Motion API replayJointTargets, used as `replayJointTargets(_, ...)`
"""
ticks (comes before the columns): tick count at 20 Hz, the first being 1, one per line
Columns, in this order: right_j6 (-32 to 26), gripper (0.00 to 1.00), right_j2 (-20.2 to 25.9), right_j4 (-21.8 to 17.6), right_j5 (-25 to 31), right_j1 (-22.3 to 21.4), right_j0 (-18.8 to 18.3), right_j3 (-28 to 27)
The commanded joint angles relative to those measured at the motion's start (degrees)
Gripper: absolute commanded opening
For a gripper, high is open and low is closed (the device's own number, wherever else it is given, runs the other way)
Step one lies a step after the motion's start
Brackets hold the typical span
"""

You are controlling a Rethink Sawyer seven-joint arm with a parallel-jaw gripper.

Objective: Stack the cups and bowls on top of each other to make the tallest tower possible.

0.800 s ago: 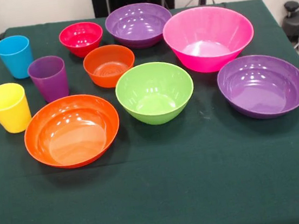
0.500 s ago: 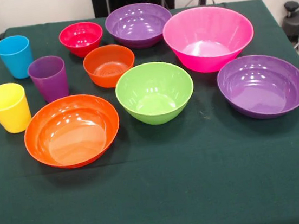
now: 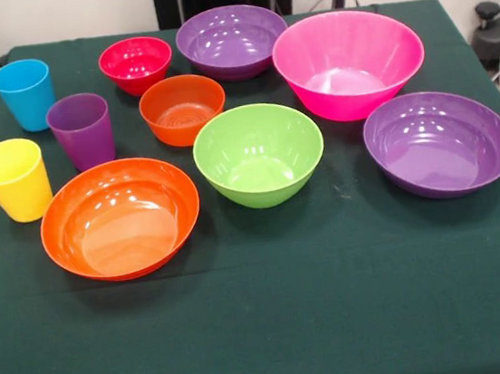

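Observation:
Three cups stand upright at the left of the front view: a blue cup (image 3: 24, 93), a purple cup (image 3: 81, 129) and a yellow cup (image 3: 14, 179). The bowls sit apart, all open side up: a small red bowl (image 3: 135, 63), a small orange bowl (image 3: 182, 109), a green bowl (image 3: 258, 153), a wide orange bowl (image 3: 120, 217), a purple bowl (image 3: 231, 40) at the back, another purple bowl (image 3: 438, 142) at the right, and the big pink bowl (image 3: 348, 62). Nothing is stacked, so no tower stands. The gripper does not show.
A dark green cloth (image 3: 276, 321) covers the table, with its bare stretch toward the near edge. Cables and dark equipment (image 3: 498, 33) lie off the table at the right.

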Motion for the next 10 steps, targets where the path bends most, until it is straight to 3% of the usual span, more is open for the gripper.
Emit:
replayJointTargets(1, 2.91, 1.00, -0.18, -7.63, -4.18, 9.05, 2.06, -3.54)
replayJointTargets(10, 6.75, 1.00, -5.25, -11.51, -4.37, 15.13, 5.11, -7.94)
